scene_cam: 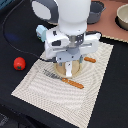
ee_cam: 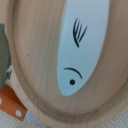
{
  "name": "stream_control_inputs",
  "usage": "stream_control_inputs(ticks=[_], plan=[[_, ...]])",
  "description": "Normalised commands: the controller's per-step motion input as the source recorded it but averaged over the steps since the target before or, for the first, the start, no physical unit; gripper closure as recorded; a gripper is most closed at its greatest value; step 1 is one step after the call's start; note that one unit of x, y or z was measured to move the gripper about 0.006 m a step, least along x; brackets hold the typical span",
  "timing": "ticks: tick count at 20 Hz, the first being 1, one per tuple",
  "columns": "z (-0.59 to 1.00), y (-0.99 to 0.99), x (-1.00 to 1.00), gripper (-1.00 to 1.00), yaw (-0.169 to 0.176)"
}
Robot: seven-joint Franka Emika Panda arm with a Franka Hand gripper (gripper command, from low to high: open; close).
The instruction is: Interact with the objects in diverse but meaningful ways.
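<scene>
Exterior view: the arm stands over a beige woven placemat (scene_cam: 55,92) on a black table (scene_cam: 15,30).
Wooden plate (ee_cam: 35,60): round and rimmed; in the wrist view it fills nearly the whole picture. In the exterior view only its near part shows under the arm.
In the plate: one small white elongated piece (ee_cam: 82,47), a fish shape with a black dot eye, a curved mouth line and dark fin strokes, lying flat on the wood.
Gripper (scene_cam: 68,67): low over the plate; the fingers are wide apart and hold nothing.
Fork (scene_cam: 62,79): one, grey tines and an orange handle, lying on the mat just beside the plate.
Second orange-handled utensil (scene_cam: 90,60): one, on the mat beyond the plate, mostly hidden.
Red tomato (scene_cam: 19,63): one, on the black table, off the mat towards the exterior view's left.
Dark grey two-handled pot (scene_cam: 95,12): one, at the far side; contents not visible.
Bowl (scene_cam: 122,17): one, pale, at the exterior view's far right corner.
</scene>
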Motion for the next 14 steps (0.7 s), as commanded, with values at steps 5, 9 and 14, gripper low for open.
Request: stream_control_inputs(ticks=[5, 9, 14], plan=[[0.0, -0.03, 0.12, -1.0, -0.005], [-0.01, -0.01, 0.22, -1.0, -0.017], [-0.04, -0.11, 0.07, -1.0, 0.0]])
